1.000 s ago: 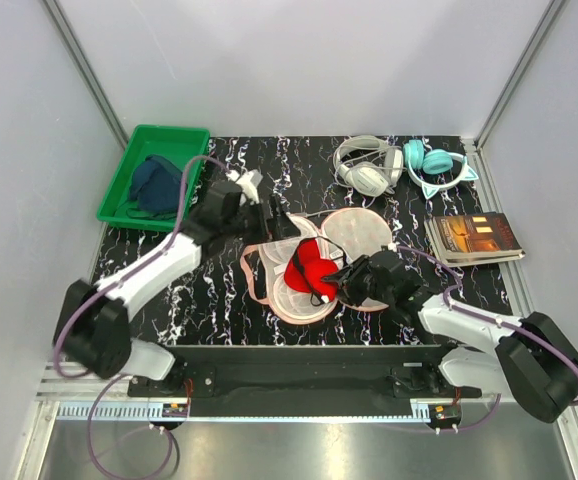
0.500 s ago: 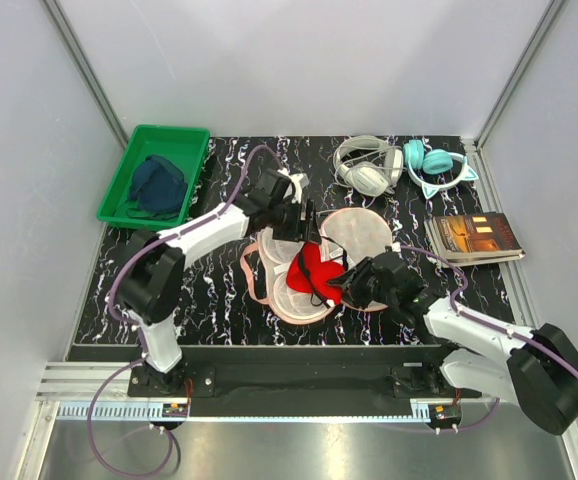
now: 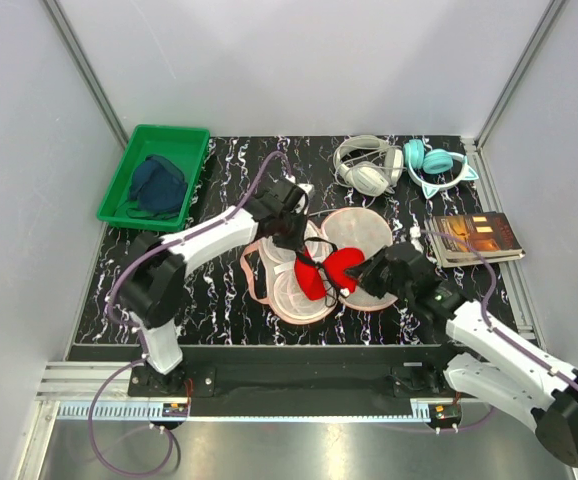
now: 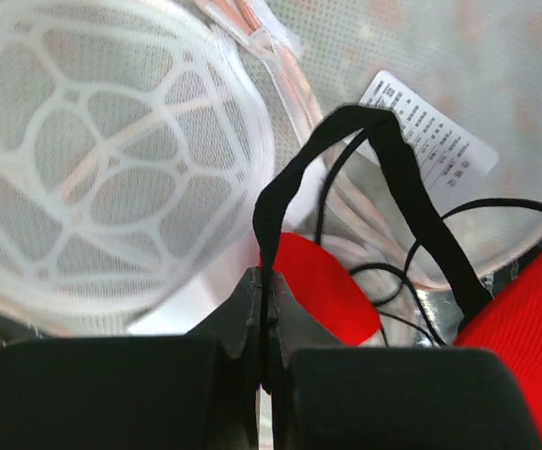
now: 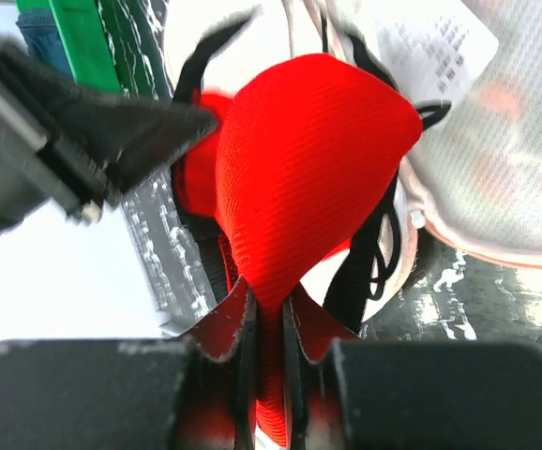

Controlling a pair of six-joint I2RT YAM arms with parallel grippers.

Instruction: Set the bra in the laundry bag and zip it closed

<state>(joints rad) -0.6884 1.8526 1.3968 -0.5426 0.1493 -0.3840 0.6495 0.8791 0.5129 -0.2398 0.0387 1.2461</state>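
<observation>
ribbed red bra (image 5: 308, 178), laundry bag (image 4: 112, 169) — white mesh

Centre: laundry bag (image 3: 361, 230), bra (image 3: 331, 271) over it. 10 o'clock: tray (image 3: 119, 196), garment (image 3: 157, 185) in it. 1 o'clock: headphones (image 3: 365, 166), cat-ear headphones (image 3: 437, 169) right of them. 3 o'clock: book (image 3: 474, 237).

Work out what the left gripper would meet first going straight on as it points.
Pinching the bra by its strap, the left gripper would likely hit the laundry bag, its white mesh lining; depth unclear.

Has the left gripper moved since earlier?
Yes: the left gripper swung right, away from the green plastic tray, and shut on a strap of the bright red bra.
</observation>
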